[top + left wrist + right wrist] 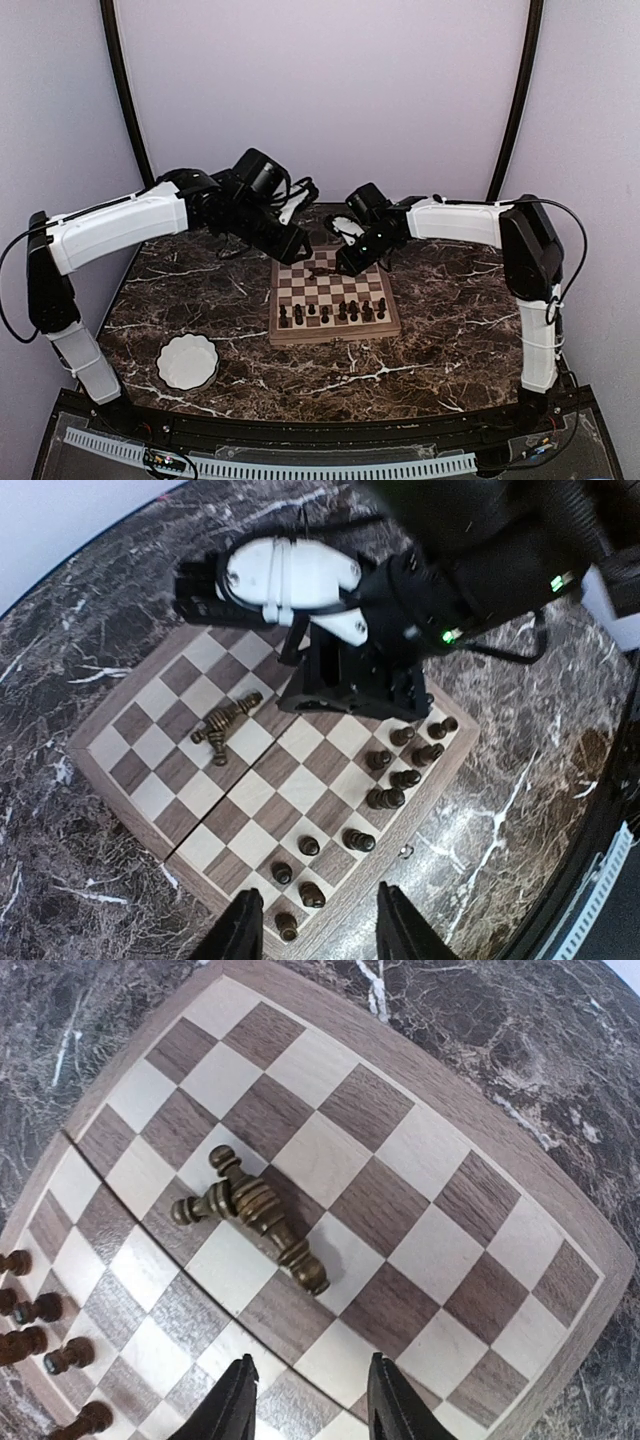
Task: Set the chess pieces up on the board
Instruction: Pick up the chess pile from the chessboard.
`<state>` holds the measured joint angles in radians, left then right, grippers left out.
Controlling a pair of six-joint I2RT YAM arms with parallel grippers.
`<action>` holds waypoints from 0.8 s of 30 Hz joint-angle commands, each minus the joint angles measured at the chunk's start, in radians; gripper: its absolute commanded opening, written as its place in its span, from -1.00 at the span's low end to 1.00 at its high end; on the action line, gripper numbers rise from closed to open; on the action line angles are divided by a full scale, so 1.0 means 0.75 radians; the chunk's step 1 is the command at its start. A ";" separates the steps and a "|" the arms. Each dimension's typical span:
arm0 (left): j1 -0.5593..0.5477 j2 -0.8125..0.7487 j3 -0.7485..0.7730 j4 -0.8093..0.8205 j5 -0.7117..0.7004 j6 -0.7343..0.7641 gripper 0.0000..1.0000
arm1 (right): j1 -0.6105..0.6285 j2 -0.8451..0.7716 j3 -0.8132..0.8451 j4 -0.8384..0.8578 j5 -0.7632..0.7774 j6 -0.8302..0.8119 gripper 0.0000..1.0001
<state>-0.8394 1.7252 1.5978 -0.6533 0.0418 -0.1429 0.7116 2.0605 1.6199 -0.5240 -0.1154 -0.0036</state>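
Hovering the right jaws, apart and empty, just above the toppled chess pieces [250, 1210] heaped on the far half of the board [445, 1195], I've got the left jaws parted and holding nothing too, above the board. The standing pieces [395, 770] line the near rows. My worry: the fallen ones lie crossed and touching, so a pinch could catch two or flick one off onto the table [450, 330].

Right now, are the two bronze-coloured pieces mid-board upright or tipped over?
Tipped over. The two bronze-coloured pieces lie on their sides, one across the other, flat on the board.
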 commanded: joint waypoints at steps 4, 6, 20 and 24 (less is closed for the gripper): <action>0.163 -0.272 -0.206 0.009 0.058 -0.101 -0.16 | 0.024 0.203 0.274 -0.120 0.062 -0.133 -0.15; 0.187 -0.321 -0.254 0.012 0.051 -0.106 -0.16 | 0.025 0.246 0.313 -0.131 0.038 -0.140 -0.13; 0.233 -0.325 -0.291 0.104 0.116 -0.163 -0.14 | 0.019 0.318 0.274 -0.129 -0.171 -0.148 -0.65; 0.245 -0.273 -0.305 0.180 0.184 -0.197 -0.15 | 0.022 0.262 0.215 -0.110 -0.185 -0.131 -0.90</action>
<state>-0.6689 1.4948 1.3773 -0.5884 0.1177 -0.2565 0.7197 2.2833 1.8397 -0.5789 -0.2157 -0.1116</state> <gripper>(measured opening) 0.426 0.097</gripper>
